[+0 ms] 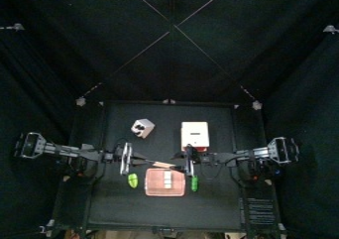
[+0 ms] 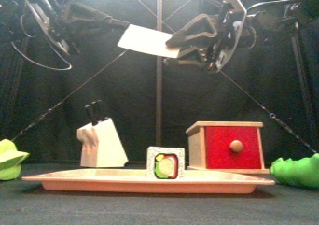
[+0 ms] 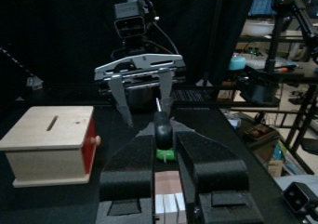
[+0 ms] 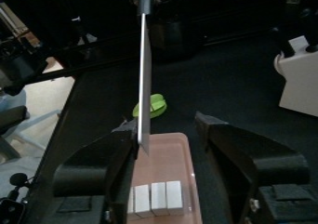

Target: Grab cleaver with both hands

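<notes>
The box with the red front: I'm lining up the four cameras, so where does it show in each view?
Top view: the box stands behind the pink tray, toward the table's back, right of middle.
Front view: right of middle, behind the tray, red front facing the camera.
Left wrist view: on the table, red face turned toward the tray.
Right wrist view: not in it.
Shared landmark: the pink tray, visible in all four.

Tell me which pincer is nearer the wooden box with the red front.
Right. The right pincer hangs close by the box; the left pincer hangs farther off across the table.
</notes>
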{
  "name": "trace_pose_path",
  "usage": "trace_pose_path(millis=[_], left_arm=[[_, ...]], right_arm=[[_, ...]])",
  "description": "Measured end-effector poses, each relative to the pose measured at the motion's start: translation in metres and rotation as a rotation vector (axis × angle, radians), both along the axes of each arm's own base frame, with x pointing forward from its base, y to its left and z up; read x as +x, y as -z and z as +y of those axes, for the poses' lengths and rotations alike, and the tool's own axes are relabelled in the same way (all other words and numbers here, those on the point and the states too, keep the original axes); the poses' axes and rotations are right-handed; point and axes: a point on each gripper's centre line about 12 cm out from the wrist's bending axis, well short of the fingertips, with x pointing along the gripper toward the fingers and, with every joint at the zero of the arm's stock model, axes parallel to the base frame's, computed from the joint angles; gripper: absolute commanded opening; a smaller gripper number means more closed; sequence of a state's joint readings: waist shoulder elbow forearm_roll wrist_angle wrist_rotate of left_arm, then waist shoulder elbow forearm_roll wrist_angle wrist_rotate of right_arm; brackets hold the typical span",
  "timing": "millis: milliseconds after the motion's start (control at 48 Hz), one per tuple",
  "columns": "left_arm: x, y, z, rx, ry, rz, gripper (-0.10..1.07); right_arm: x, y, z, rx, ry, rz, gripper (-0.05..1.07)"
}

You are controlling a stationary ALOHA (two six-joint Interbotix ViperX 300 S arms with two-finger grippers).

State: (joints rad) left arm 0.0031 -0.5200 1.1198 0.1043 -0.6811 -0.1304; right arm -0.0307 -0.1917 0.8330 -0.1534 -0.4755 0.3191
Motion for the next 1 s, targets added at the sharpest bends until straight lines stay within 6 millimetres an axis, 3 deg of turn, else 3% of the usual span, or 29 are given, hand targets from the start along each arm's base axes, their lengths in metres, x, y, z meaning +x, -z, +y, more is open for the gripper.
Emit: trace_pose_path(millis=[354,542,1000], left_arm=[[-0.001,0.003,0.002,-0.002,-0.009,0.006,0.45],[-0.005,0.012,0.001,-0.003,-0.005,0.034,0.45],[-0.006,0.020,0.000,0.001,-0.004,0.086,0.45]], right_arm=[[0.000,-0.002,0.001,0.005,-0.002,-0.006,0.40],[-0.002,-0.006,0.001,0.005,-0.002,-0.017,0.29],[-0.009,-0.008,0.001,0.006,0.000,-0.025,0.27]])
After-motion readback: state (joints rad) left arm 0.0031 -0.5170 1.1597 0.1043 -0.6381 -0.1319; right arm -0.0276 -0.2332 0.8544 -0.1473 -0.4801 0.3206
